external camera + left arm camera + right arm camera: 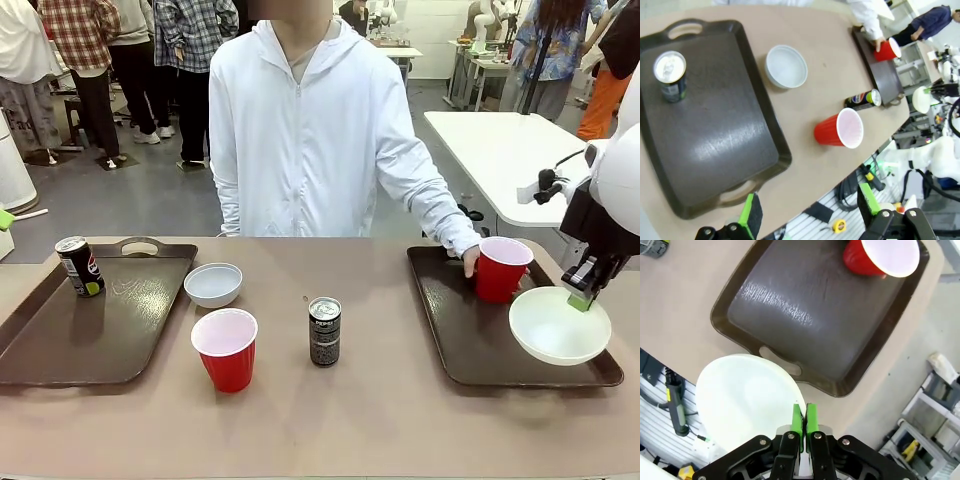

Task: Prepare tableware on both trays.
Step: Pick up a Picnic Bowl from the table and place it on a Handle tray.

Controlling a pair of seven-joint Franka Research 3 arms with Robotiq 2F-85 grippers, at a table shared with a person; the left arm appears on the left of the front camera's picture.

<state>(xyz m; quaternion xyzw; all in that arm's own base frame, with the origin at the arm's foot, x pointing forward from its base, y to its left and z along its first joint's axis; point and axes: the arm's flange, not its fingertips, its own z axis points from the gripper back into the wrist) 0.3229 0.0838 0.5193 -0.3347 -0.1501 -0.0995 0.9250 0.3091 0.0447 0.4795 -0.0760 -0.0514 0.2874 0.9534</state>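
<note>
My right gripper [583, 295] [802, 421] is shut on the rim of a white bowl [558, 325] [742, 400], holding it above the near right corner of the right tray [460, 335] [800, 315]. A person's hand [470, 261] holds a red cup [502, 268] [880, 257] on that tray's far side. The left tray [120, 325] [710, 135] carries one dark can [80, 266] [670, 75]. Between the trays, on the table, stand a second white bowl [213, 284] [786, 66], a red cup [225, 348] [840, 130] and a can [324, 331] [863, 98]. My left gripper [810, 207] is open, high over the left tray's near end.
A person in a white hooded jacket [310, 130] stands at the far side of the table. The table's near edge [320, 470] runs along the front. A white table [510, 150] stands behind on the right, and people stand farther back.
</note>
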